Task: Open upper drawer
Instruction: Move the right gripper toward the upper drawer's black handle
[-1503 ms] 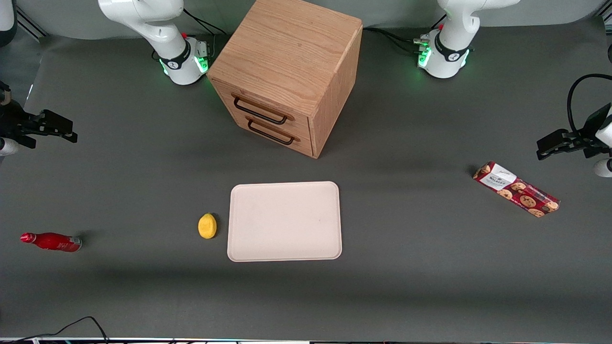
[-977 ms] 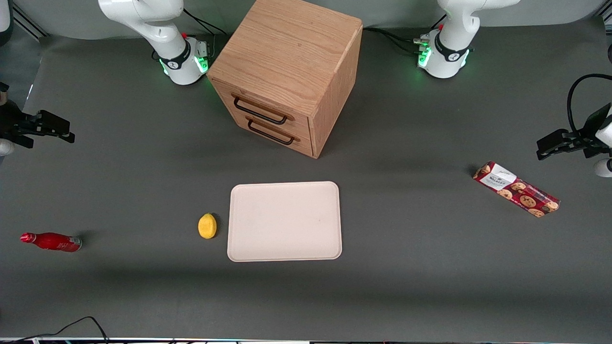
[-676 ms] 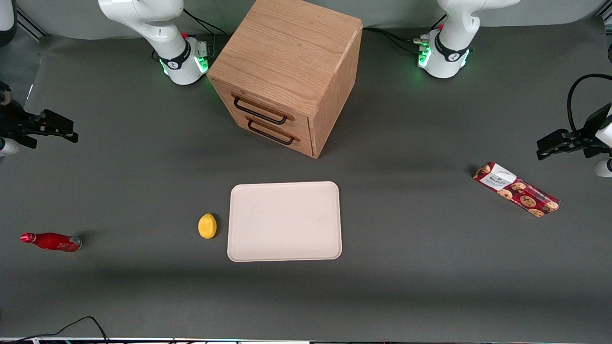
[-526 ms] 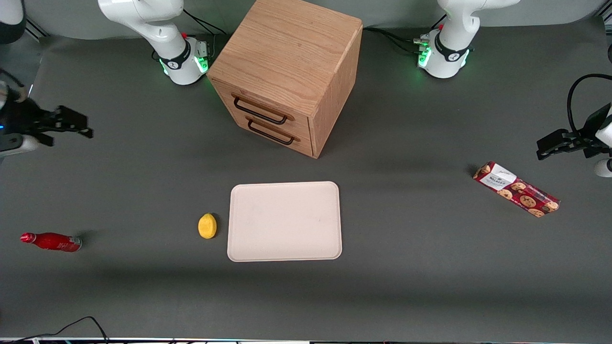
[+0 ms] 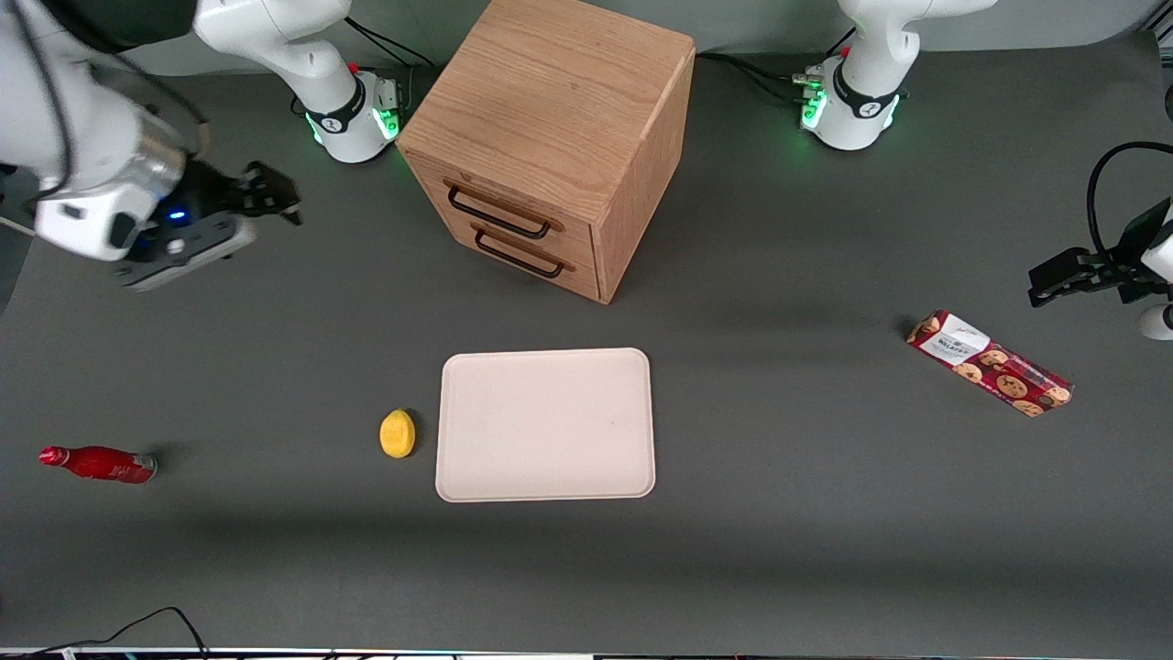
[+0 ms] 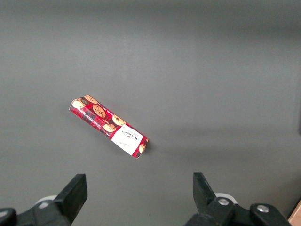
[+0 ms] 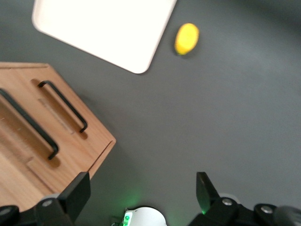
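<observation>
Gripper (image 5: 275,194) hovers with jaws spread, well apart from the upper drawer (image 5: 499,210), whose handle (image 5: 498,212) runs crosswise toward the working arm's end.

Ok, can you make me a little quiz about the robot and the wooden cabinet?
1. True or false: the upper drawer is shut.
2. What are the gripper fingers holding? A) the lemon B) nothing C) the handle
3. Which yellow thing lies beside the tray?

Key: 1 true. 2 B: the fingers are open, above the table, beside the cabinet, toward the working arm's end. 3 the lemon.
</observation>
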`<state>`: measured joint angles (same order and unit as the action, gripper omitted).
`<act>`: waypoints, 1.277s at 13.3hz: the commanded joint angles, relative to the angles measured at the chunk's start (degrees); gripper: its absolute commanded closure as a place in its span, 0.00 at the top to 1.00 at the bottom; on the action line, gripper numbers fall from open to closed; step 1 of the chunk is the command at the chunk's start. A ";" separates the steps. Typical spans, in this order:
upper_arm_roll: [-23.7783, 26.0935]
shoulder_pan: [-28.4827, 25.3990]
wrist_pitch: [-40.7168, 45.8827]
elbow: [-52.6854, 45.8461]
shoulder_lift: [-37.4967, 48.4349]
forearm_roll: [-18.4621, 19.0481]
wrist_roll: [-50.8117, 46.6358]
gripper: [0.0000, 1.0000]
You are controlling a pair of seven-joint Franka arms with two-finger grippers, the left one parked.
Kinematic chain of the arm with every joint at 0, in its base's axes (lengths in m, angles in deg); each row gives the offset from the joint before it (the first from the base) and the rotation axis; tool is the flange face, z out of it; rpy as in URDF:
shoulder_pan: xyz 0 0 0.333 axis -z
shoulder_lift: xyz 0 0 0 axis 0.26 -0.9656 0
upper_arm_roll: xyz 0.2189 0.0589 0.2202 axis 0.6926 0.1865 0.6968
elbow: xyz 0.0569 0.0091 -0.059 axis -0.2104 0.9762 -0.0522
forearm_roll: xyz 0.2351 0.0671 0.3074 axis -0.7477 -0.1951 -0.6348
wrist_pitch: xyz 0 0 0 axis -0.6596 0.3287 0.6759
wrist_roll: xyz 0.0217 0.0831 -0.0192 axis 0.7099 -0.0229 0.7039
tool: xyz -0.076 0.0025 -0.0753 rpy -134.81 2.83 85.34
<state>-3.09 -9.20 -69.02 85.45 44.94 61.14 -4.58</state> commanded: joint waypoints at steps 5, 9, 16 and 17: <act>-7.24 -18.97 0.24 -2.24 -2.62 -0.82 -0.45 1.00; -10.04 -17.65 0.06 -1.63 -4.55 -13.71 0.59 1.00; -10.14 -14.06 0.06 -1.28 -9.91 -24.55 13.31 1.00; -10.14 -13.79 -0.03 -1.19 -11.14 -24.55 16.74 1.00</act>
<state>-13.36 -24.35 -69.44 85.27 36.71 38.40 5.42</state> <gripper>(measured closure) 0.000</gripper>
